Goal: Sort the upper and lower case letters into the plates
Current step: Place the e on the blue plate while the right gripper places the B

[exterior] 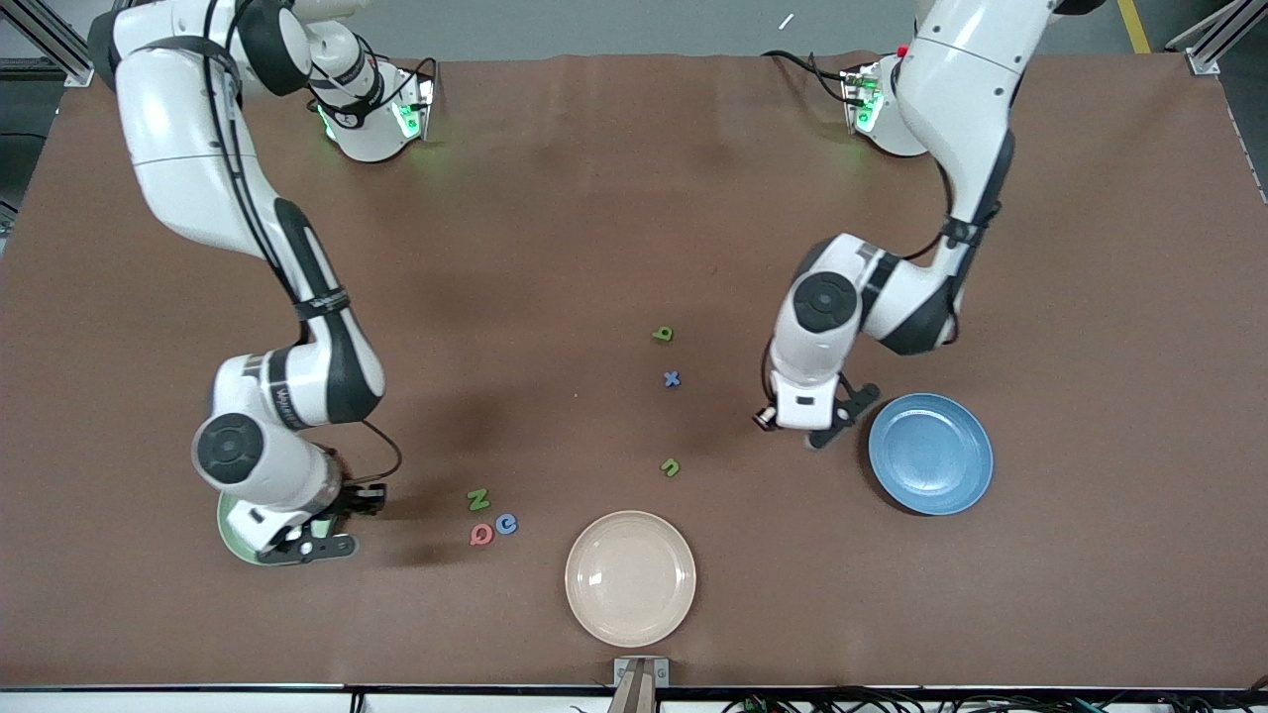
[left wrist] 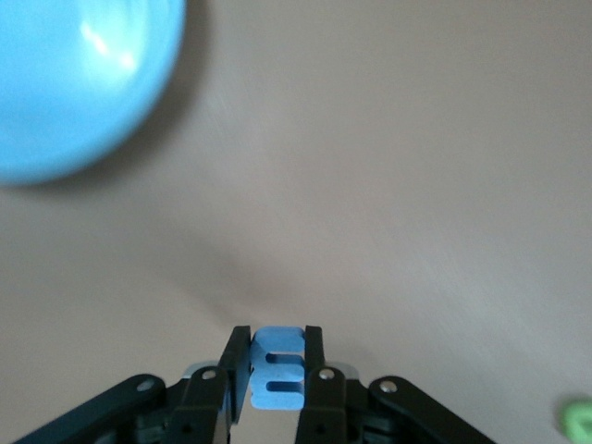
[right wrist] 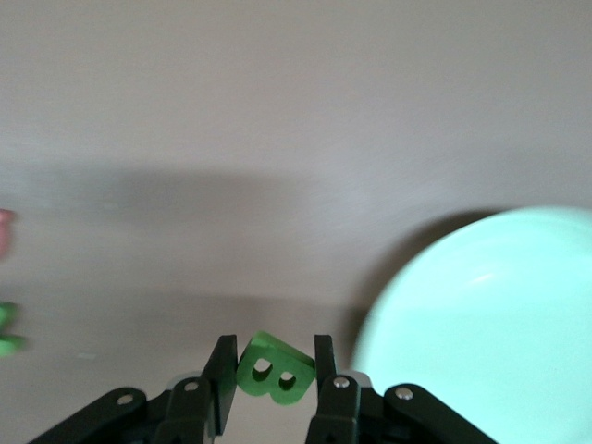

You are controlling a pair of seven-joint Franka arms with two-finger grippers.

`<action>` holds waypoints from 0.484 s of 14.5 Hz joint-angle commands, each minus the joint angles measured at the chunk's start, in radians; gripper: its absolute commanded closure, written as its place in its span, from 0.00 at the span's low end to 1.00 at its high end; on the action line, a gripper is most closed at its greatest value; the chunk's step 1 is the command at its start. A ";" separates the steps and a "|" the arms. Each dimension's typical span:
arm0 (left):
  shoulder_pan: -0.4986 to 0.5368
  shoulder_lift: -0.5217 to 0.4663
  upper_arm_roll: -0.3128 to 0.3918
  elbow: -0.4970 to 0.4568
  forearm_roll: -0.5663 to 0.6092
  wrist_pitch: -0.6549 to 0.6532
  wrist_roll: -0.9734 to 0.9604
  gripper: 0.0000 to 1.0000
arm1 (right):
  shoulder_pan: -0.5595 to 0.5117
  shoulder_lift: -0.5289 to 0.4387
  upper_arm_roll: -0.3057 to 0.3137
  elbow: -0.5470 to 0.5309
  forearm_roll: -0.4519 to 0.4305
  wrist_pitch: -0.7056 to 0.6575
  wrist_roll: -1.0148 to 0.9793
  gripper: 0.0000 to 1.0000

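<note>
My left gripper (left wrist: 277, 340) is shut on a blue m (left wrist: 277, 372), which it holds above bare table beside the blue plate (exterior: 931, 454), at its rim toward the right arm's end. My right gripper (right wrist: 273, 350) is shut on a green B (right wrist: 276, 375) at the rim of the pale green plate (exterior: 230, 535), which the arm largely hides in the front view. Green b (exterior: 664, 335), blue x (exterior: 672, 378) and green u (exterior: 671, 466) lie mid-table. Green N (exterior: 478, 499), pink Q (exterior: 481, 535) and blue C (exterior: 506, 523) lie together between the green plate and a cream one.
A cream-beige plate (exterior: 630, 577) sits near the table edge closest to the front camera. Brown table (exterior: 594, 228) stretches bare toward the arm bases.
</note>
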 commanded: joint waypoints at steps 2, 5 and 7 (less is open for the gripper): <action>0.162 0.020 -0.008 0.041 0.083 -0.044 0.234 1.00 | -0.046 -0.002 -0.013 0.000 -0.030 -0.008 -0.193 0.83; 0.246 0.069 -0.008 0.104 0.098 -0.049 0.401 0.99 | -0.054 0.004 -0.013 -0.008 -0.028 0.000 -0.190 0.10; 0.297 0.088 -0.009 0.119 0.097 -0.049 0.510 0.92 | -0.051 0.004 -0.013 -0.009 -0.027 0.003 -0.188 0.08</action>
